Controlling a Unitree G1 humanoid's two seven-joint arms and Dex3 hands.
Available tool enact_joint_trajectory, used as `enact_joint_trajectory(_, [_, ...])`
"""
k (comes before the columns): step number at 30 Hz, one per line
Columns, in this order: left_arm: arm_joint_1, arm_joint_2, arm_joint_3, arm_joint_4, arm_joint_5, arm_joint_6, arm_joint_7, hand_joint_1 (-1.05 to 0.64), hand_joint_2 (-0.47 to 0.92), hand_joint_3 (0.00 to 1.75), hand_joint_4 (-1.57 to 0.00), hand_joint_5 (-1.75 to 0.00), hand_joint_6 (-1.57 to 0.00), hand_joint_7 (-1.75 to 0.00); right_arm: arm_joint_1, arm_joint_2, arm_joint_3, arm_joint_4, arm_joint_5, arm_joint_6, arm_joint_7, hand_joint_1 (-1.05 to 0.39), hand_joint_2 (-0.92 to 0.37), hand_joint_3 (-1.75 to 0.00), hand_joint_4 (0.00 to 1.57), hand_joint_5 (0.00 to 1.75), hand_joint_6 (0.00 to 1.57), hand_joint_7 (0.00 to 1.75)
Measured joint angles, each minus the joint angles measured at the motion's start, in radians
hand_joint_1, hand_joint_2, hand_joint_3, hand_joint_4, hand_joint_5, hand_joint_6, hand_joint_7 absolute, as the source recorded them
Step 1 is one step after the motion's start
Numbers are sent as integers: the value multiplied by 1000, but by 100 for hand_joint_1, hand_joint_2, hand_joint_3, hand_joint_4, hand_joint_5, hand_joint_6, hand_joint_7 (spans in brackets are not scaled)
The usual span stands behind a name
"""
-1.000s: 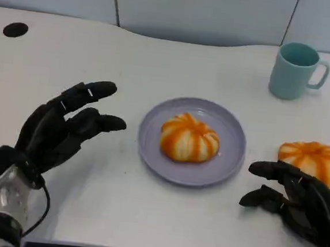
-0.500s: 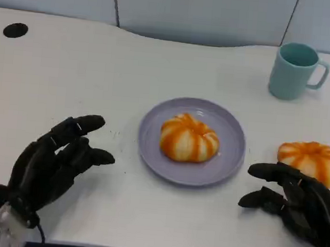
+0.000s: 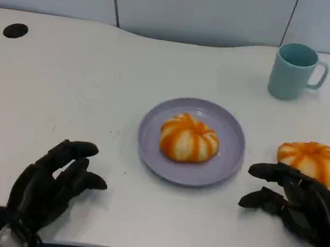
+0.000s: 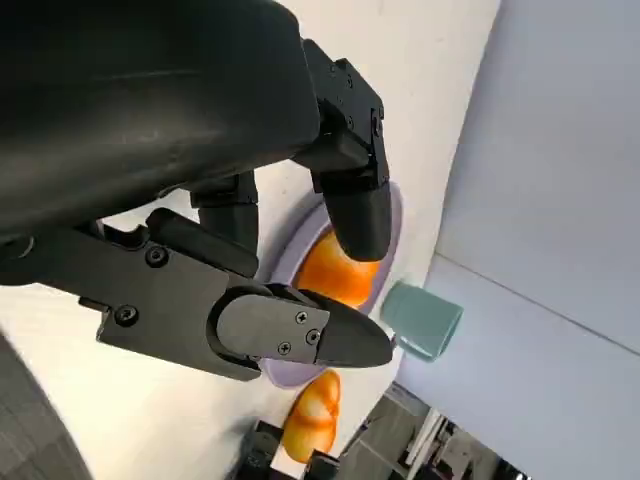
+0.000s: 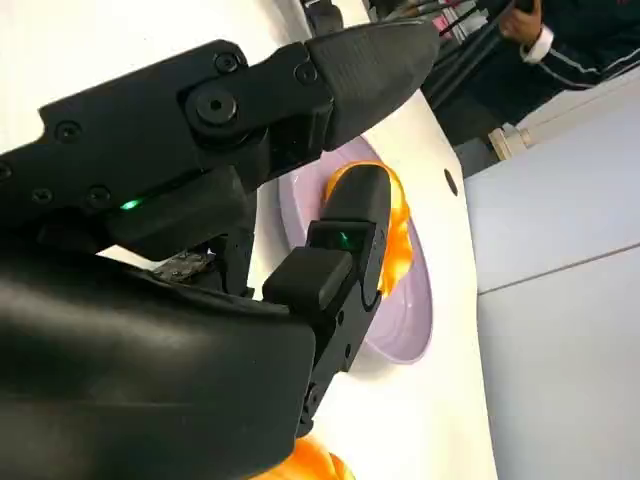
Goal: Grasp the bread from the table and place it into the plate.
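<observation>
An orange-and-white striped bread [image 3: 188,138] lies in the middle of the lilac plate [image 3: 229,157] at the table's centre; it also peeks past my fingers as bread [image 4: 338,272] and bread [image 5: 401,238]. A second striped bread [image 3: 309,160] sits on the table right of the plate, and shows as bread [image 4: 310,417]. My right hand [image 3: 295,202] rests just in front of that second bread, fingers spread, holding nothing. My left hand [image 3: 46,187] is low at the near left edge, fingers apart and empty, well away from the plate.
A teal mug [image 3: 295,71] stands at the back right, also seen as mug [image 4: 420,319]. Two dark round holes [image 3: 15,29] mark the table's far corners. A person's sleeve [image 5: 560,45] shows beyond the table. White tabletop lies between my left hand and the plate.
My left hand has drawn back toward the near left edge and lowered, away from the plate. The right hand and both breads have stayed put.
</observation>
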Motion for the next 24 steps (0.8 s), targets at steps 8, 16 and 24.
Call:
enact_joint_trajectory(8, [20,-15,-1,1,6,-21,41,-58,82,39,-40,-173,-38,-141,3,-2,-2,-9,0,14,-2,-39,-92,-12,69,107,82,59])
enact_joint_trajectory(16, [20,-17,-8,5,7,-26,61,-55,79,42,-45,-170,-40,-138,2,-13,-7,3,1,8,12,-41,-92,-9,69,107,82,58])
enact_joint_trajectory(24, [-12,-15,-4,64,5,-48,60,-58,74,44,-48,-167,-43,-138,-8,-18,-12,30,1,-9,19,-39,-92,-12,67,106,81,59])
